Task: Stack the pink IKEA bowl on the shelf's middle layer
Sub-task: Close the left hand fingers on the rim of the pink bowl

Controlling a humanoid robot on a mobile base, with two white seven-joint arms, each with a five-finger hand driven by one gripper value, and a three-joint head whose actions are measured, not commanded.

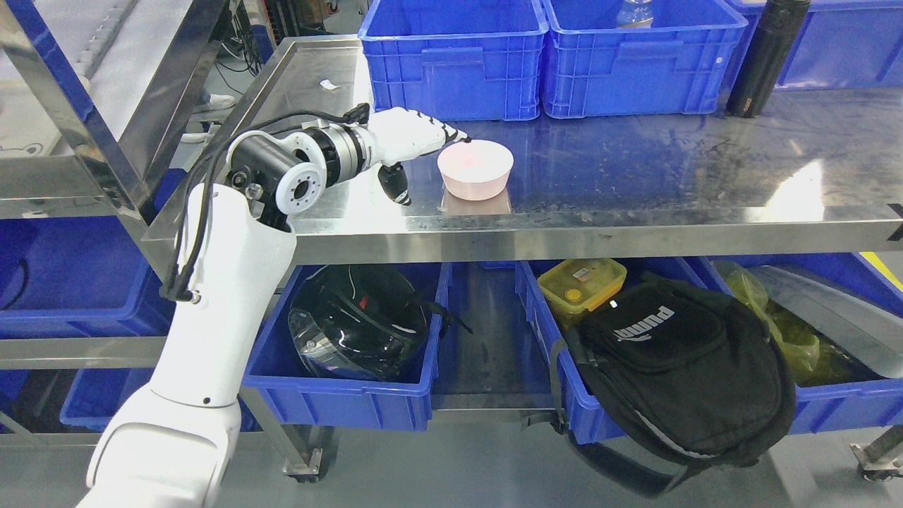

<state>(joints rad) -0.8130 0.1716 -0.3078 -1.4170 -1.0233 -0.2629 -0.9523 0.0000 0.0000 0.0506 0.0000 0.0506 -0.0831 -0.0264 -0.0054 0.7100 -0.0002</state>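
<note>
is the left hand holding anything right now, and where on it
The left hand is reaching for the pink bowl at its left rim, fingertips over the edge, thumb hanging free; it is not holding it yet.

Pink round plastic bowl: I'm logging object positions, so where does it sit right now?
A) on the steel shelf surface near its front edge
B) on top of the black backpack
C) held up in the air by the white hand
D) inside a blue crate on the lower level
A: the pink round plastic bowl stands upright on the steel shelf surface near its front edge, with the left hand beside its rim.
</note>
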